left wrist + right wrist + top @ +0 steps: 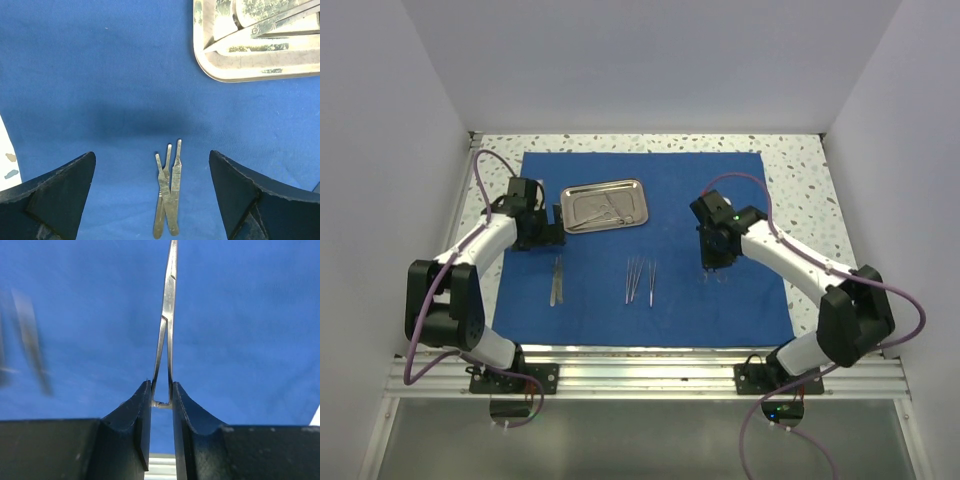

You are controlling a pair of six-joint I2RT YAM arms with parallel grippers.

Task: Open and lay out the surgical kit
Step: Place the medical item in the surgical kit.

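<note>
Cloth (720, 190) of the surgical kit is seen spread flat over the speckled counter (800, 160), so the opening is judged done and the laying-out of instruments is judged to be the step in hand. The steel tray (250, 76) is set on the far left part of the cloth, and a scissor-like instrument with ring handles is seen inside it. Three flat silver handles (166, 192) are laid crossed on the cloth on the near side of the tray. The left jaws are held wide above them, one finger to either side, and no handle is touched. Near the middle of the cloth a small row of tweezers (640, 280) is laid out side by side. To the right of that row the right jaws are drawn narrow and clamped on the rear end of a slender two-legged silver instrument (170, 290), which is pointed away over the cloth; whether its tip is touching cannot be told. The next move is judged to call for this piece to be lowered onto bare cloth beside the row, kept parallel and apart from its neighbours, and only then released, since so thin a piece is easily dropped askew.
</note>
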